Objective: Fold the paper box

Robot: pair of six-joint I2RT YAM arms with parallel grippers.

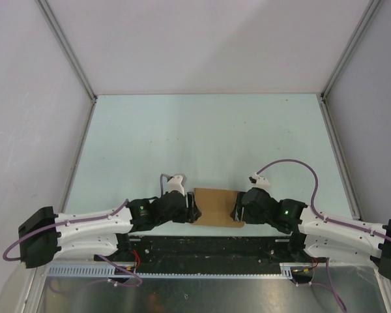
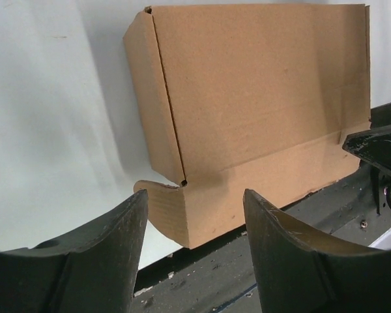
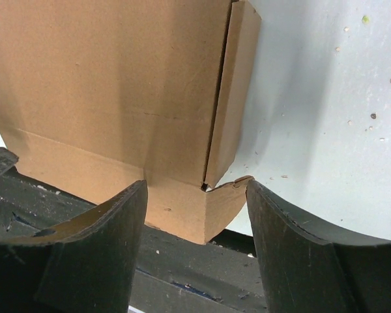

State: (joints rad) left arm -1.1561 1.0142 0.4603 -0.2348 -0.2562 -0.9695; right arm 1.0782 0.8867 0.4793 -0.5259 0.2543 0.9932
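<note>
Paper box [image 1: 216,207] lies at near edge of desk [image 1: 202,137], btwn the two arms. Left fingers [image 2: 98,261] & right fingers [image 3: 300,261] both spread apart, each w/ a box corner in the gap, nothing clamped.

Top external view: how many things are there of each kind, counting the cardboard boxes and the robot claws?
Brown paper box: 1
Claws: 2, the left claw and the right claw
Total: 3

Bright, even light, soft shadow beside the paper box [image 2: 260,98]
</note>
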